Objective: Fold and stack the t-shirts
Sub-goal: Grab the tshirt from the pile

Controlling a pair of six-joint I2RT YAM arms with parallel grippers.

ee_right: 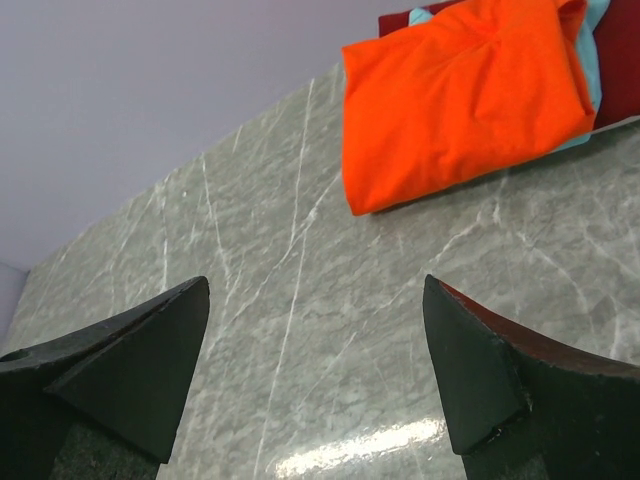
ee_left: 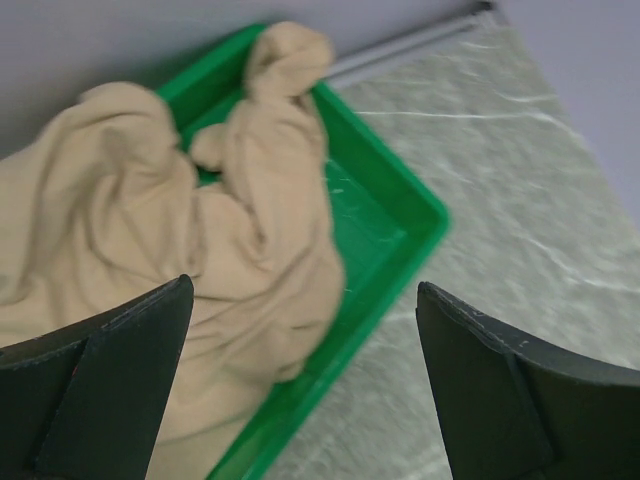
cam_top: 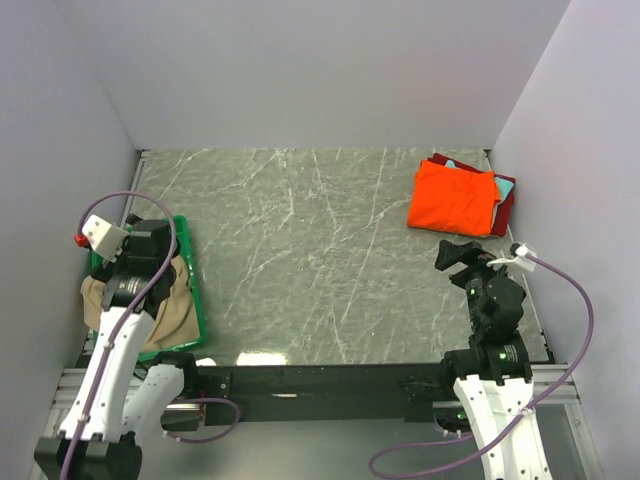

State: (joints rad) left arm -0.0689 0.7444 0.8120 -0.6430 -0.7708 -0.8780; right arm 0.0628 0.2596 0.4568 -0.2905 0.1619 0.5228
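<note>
The left pincer (ee_left: 305, 290) is being held wide open with nothing gripped, and the tan shirt (ee_left: 120, 220) is lying crumpled just below and ahead of it, mostly toward its left finger, filling much of the tray (ee_left: 400, 215). The right pincer (ee_right: 315, 285) is likewise being held wide and empty over the table (ee_right: 250, 230). The folded stack is lying well ahead of it and to its right, with the orange shirt (ee_right: 460, 95) on top, the teal shirt (ee_right: 597, 55) showing at the edges beneath and the red shirt (ee_right: 625, 60) at the bottom. The tan shirt is being judged light, limp and in no way fragile (it will likely be sagging and trailing rather than keeping a shape), so it is best being pinched on a raised ridge of cloth, such as the tall fold ahead of the left pincer. A hem or shoulder seam would be serving better for spreading, but none can be told apart in the heap. The light tray is being judged liable to shift if cloth is dragged across its rim.
</note>
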